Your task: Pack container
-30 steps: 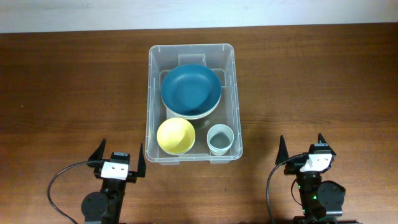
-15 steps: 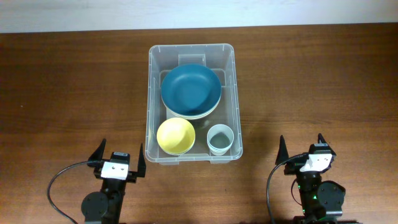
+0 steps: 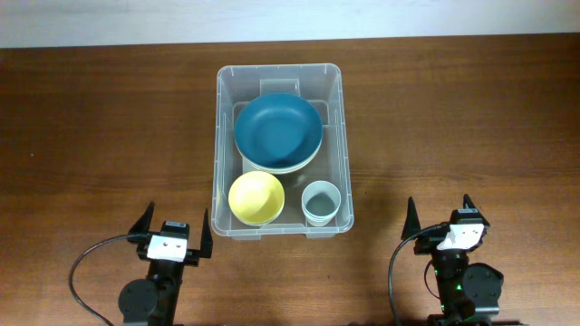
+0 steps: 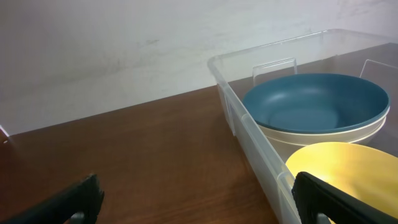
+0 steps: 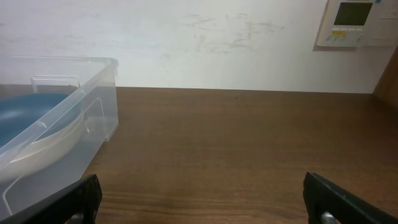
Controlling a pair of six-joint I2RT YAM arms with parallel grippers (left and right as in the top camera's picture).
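Observation:
The clear plastic container (image 3: 220, 136) stands at the table's middle. Inside it a blue bowl (image 3: 277, 131) rests on a cream bowl (image 3: 299, 167), with a yellow bowl (image 3: 256, 197) and a pale grey cup (image 3: 320, 202) in front. My left gripper (image 3: 172, 233) is open and empty near the front edge, left of the container. My right gripper (image 3: 441, 220) is open and empty at the front right. The left wrist view shows the container wall (image 4: 249, 134), the blue bowl (image 4: 315, 111) and the yellow bowl (image 4: 345, 168). The right wrist view shows the container (image 5: 74, 106) at left.
Bare brown wooden table (image 3: 471, 118) lies on both sides of the container. A white wall (image 5: 205, 37) runs behind the table, with a wall-mounted control panel (image 5: 356, 23) at the right.

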